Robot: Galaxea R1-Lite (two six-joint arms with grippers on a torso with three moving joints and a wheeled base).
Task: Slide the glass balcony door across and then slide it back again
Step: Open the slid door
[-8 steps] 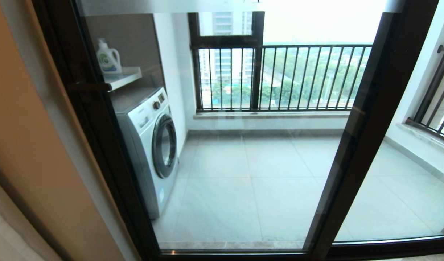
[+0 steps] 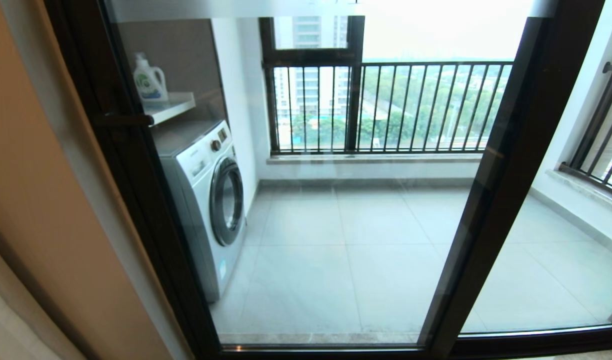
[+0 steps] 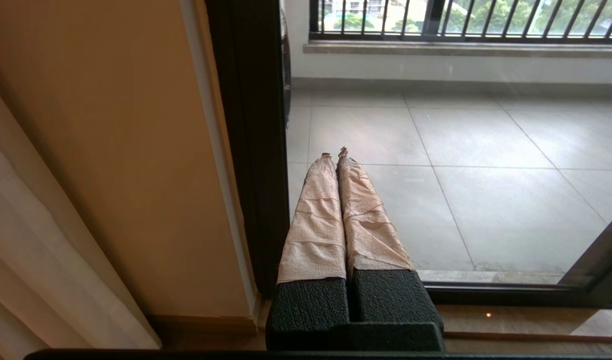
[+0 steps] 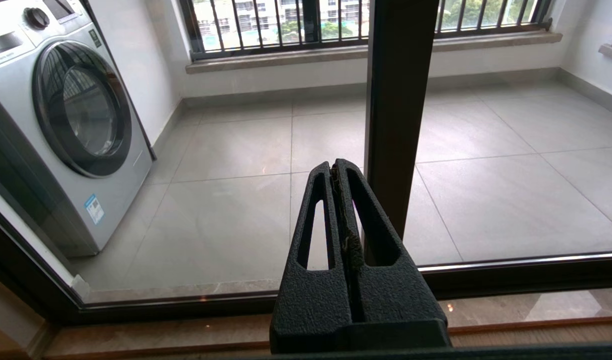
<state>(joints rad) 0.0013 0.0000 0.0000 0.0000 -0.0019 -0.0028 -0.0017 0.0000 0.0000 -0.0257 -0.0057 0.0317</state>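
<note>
The glass balcony door (image 2: 136, 200) fills the head view, a clear pane in a slim dark frame. Its left upright stands against the beige wall and carries a small dark lever handle (image 2: 123, 120). Neither gripper shows in the head view. My left gripper (image 3: 335, 151), its fingers wrapped in pale tape, is shut on nothing, low down and just right of that left upright (image 3: 251, 150). My right gripper (image 4: 334, 164) is bare black, shut and empty, low down just left of the dark upright (image 4: 396, 100) where the two glass panels meet.
Behind the glass stand a white washing machine (image 2: 206, 200), a detergent bottle (image 2: 148, 80) on a shelf, a grey tiled floor and a window with black railing bars (image 2: 386, 105). The handle-less glass panel (image 2: 561, 250) is at the right. A beige wall (image 2: 41, 200) and curtain (image 3: 31, 250) bound the left.
</note>
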